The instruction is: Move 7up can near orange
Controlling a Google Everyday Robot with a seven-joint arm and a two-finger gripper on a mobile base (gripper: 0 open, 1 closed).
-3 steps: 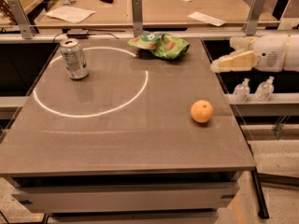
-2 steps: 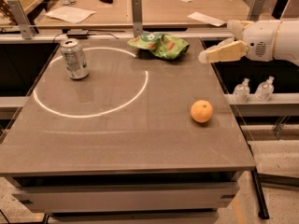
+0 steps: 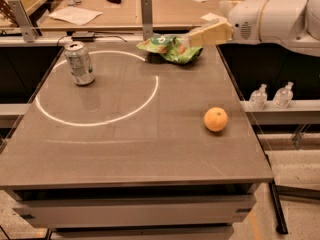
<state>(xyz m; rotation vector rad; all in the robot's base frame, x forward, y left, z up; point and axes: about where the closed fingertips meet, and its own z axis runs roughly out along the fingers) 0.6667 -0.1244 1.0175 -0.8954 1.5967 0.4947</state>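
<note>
I have the gripper (image 3: 194, 37) at the far right of the surface (image 3: 130, 149), by the green bag (image 3: 167, 48); it is open. The can (image 3: 79, 63) stands upright far left, well apart from the orange (image 3: 215, 119).

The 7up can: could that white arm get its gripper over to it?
Probably yes. The gripper hovers by the green snack bag at the back right of the table; the 7up can stands upright at back left, nothing standing between them. The bag lies low, so passing over looks feasible.
</note>
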